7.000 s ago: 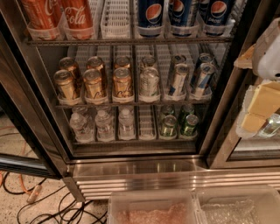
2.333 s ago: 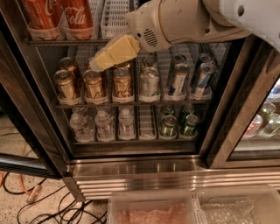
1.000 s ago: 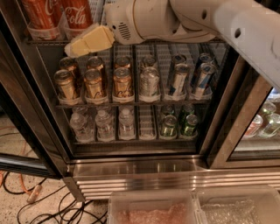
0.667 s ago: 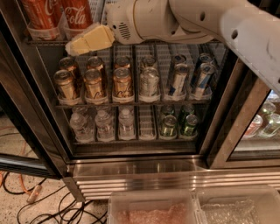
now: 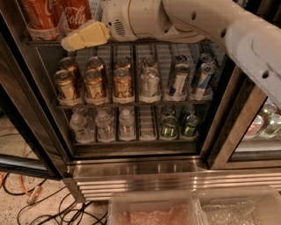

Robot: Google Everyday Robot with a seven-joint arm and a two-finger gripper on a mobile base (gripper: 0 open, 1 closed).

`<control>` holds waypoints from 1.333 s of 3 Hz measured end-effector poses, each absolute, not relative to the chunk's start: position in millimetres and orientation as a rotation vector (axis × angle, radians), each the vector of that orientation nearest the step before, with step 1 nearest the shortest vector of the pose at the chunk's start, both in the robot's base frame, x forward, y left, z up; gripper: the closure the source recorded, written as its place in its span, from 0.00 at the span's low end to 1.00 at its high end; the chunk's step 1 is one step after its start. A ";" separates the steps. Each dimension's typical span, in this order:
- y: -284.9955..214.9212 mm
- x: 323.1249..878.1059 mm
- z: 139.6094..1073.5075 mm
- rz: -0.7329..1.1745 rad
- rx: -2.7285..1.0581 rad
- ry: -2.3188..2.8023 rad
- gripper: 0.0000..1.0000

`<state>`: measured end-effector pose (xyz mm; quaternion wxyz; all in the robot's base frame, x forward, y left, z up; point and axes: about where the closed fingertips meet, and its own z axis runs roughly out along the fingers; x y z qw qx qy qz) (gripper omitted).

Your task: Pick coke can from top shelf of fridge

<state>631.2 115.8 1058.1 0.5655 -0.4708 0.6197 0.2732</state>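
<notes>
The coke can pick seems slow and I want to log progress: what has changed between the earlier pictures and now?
The arm came in from the right and its tool moved left and upward across the fridge front. It now lies at the edge of the top shelf, just below the nearest coke can. Nothing is taken hold of. All cans and bottles stayed put.

"Coca-Cola" script on the coke can (image 5: 78, 12) beside the gripper (image 5: 74, 41)

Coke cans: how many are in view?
2. One coke can at the far left of the top shelf; the second can just right of it, behind the gripper. The arm may hide others.
</notes>
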 end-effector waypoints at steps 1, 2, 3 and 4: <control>121.8 635.4 1060.3 0.654 -1.110 1.446 0.00; 131.0 639.6 1062.4 0.669 -1.120 1.435 0.00; 142.3 643.4 1065.2 0.686 -1.135 1.419 0.00; 154.3 646.8 1067.1 0.702 -1.150 1.405 0.00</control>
